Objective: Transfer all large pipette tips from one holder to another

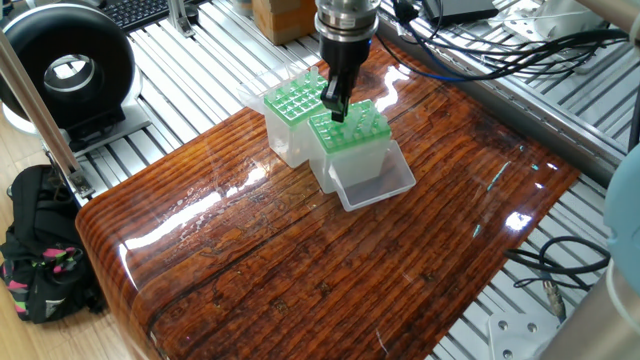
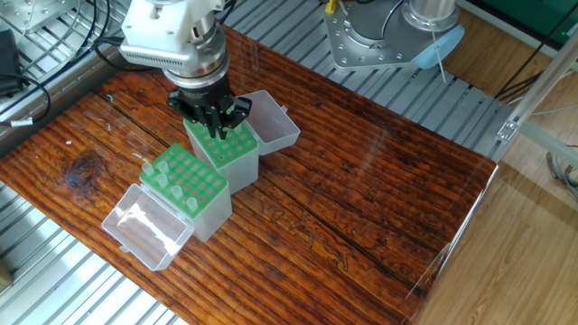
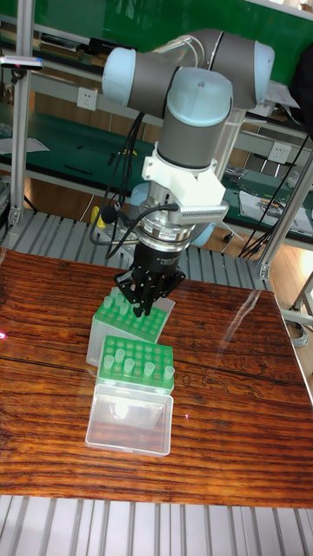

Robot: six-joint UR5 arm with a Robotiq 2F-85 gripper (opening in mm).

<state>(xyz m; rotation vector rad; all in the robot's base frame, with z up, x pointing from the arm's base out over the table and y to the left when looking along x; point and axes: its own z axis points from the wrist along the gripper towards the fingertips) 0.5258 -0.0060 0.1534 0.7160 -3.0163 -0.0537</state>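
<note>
Two clear holders with green perforated tops stand side by side on the wooden table. One holder [image 2: 191, 185] [image 3: 136, 361] carries several whitish large pipette tips [image 2: 159, 177] standing in its holes. My gripper [image 2: 214, 129] [image 1: 335, 112] [image 3: 143, 309] points straight down over the middle of the other holder [image 2: 228, 149] [image 1: 352, 130], its fingertips just above the green grid. The dark fingers look shut close together. No tip can be made out between them, and the holes under the gripper are hidden.
Each holder has a clear hinged lid lying open on the table [image 2: 144, 226] [image 2: 271, 122] [image 1: 377, 182]. Cables [image 1: 470, 50] trail at the back. A black round device [image 1: 65, 65] and a backpack [image 1: 40, 250] sit beyond the table's left end.
</note>
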